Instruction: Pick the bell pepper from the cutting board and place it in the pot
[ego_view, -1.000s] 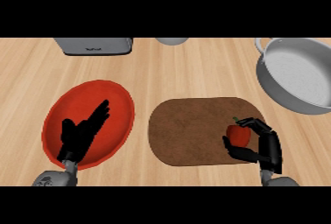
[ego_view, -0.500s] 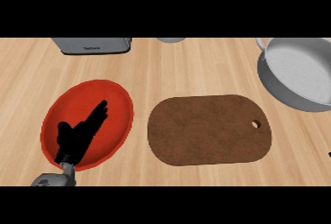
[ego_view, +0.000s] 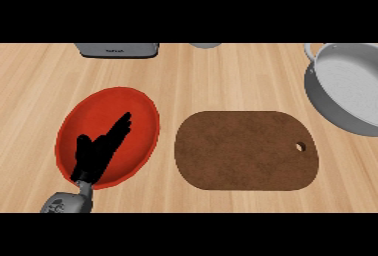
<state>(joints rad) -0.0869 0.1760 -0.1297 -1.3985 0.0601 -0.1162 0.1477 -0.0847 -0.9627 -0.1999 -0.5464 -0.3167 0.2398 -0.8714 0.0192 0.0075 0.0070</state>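
My left hand (ego_view: 100, 150) shows at the lower left, coming up from the bottom edge over a red plate (ego_view: 140, 107). Its fingers are straight and spread, pointing up and to the right, and it holds nothing. The plate lies on the wooden counter (ego_view: 221, 75), its rim showing all around the hand.

Behind the plate, at the top edge, stands a grey appliance (ego_view: 118, 49), only partly in view. Further along that edge a small grey round thing (ego_view: 205, 45) peeks in; I cannot tell what it is.

To the right of the plate, close to it but apart, lies the brown board (ego_view: 244, 150), flat, with a small hole near its right edge. I see no pepper on the board or anywhere else in view, so I cannot tell where it is.

At the far right sits the grey pot (ego_view: 347, 85), cut off by the edge; what shows of its inside is pale and bare.

My right hand is out of view.
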